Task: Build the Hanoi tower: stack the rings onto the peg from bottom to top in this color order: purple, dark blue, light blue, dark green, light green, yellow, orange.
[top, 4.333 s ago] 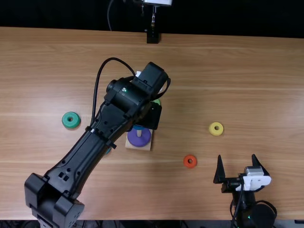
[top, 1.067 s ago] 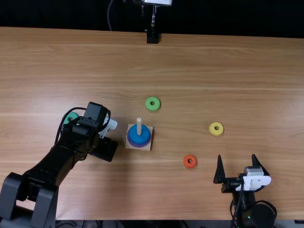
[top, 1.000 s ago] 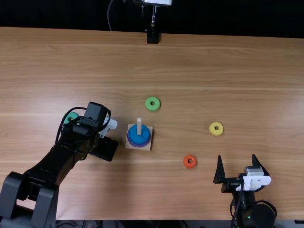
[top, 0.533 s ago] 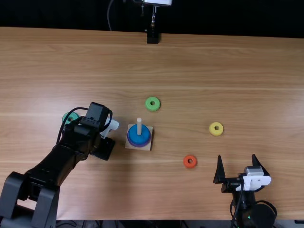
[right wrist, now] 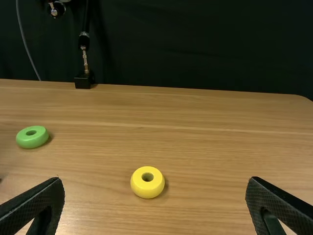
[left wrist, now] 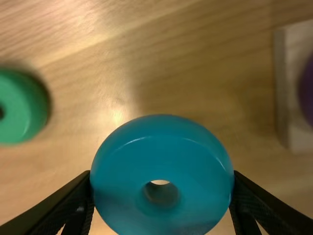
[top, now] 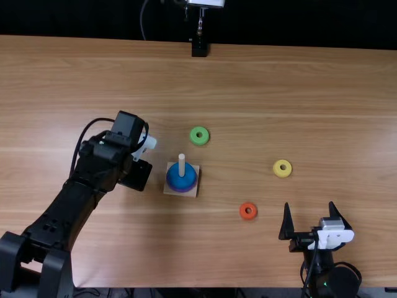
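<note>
1. The tabletop [top: 310, 112] is light brown wood, with streaky grain running from side to side. Behind its far edge hangs a dark curtain [right wrist: 195, 44], and a small black stand [top: 199, 48] with a metal rod is at that edge.
2. The left end effector [top: 135, 176] is to the left of the wooden base [top: 169, 186], apart from it. It has the light blue ring [left wrist: 122, 181] gripped between its two fingers, one touching each side, the ring's hole facing the wrist camera.
3. In the left wrist view, the dark green ring [left wrist: 22, 110] lies on the tabletop, apart from the held ring.
4. The purple ring [top: 182, 190] is at the bottom of the upright peg [top: 182, 162], with the dark blue ring [top: 181, 180] on top of it.
5. The right end effector [top: 309, 205] is at the near edge with its fingers spread and nothing between them. The yellow ring [top: 282, 168] lies beyond it, and the orange ring [top: 248, 211] is between it and the base. The light green ring [top: 200, 136] lies beyond the base.
6. Since half a second ago, the left arm's front end has shifted toward the far edge; the right arm and the stacked rings have stayed put.
</note>
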`<state>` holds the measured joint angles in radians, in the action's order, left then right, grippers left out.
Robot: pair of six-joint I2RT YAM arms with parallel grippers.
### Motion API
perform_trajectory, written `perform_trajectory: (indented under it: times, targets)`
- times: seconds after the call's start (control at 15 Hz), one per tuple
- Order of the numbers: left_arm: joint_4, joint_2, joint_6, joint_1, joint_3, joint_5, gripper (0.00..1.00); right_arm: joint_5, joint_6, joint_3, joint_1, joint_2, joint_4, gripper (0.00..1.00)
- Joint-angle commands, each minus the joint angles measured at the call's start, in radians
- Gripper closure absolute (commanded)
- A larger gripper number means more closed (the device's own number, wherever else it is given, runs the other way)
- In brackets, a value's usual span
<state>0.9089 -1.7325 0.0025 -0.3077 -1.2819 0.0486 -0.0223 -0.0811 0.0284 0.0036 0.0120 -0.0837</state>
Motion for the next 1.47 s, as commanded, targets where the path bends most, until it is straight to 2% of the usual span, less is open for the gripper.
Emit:
perform_trajectory:
  times: [0.0, 0.27, 0.6, 0.87, 1.27, 1.4]
  targets:
    - [0.067, -0.002, -0.058, -0.007, -0.1, 0.001, 1.0, 0.0, -0.002, -0.013, -0.013, -0.012, -0.004, 0.0]
    - [0.312, -0.018, -0.115, -0.036, -0.341, -0.006, 1.0, 0.0, -0.002, -0.013, -0.013, -0.012, -0.004, 0.0]
    - [0.474, -0.073, -0.196, -0.114, -0.568, -0.004, 1.0, 0.0, -0.002, -0.013, -0.013, -0.012, -0.004, 0.0]
    - [0.499, -0.128, -0.247, -0.179, -0.686, -0.003, 1.0, 0.0, -0.002, -0.013, -0.013, -0.012, -0.004, 0.0]
    - [0.52, -0.165, -0.255, -0.234, -0.758, -0.003, 1.0, 0.0, -0.002, -0.013, -0.013, -0.012, -0.004, 0.0]
    - [0.52, -0.193, -0.28, -0.252, -0.777, -0.003, 1.0, 0.0, -0.002, -0.013, -0.013, -0.012, -0.004, 0.0]
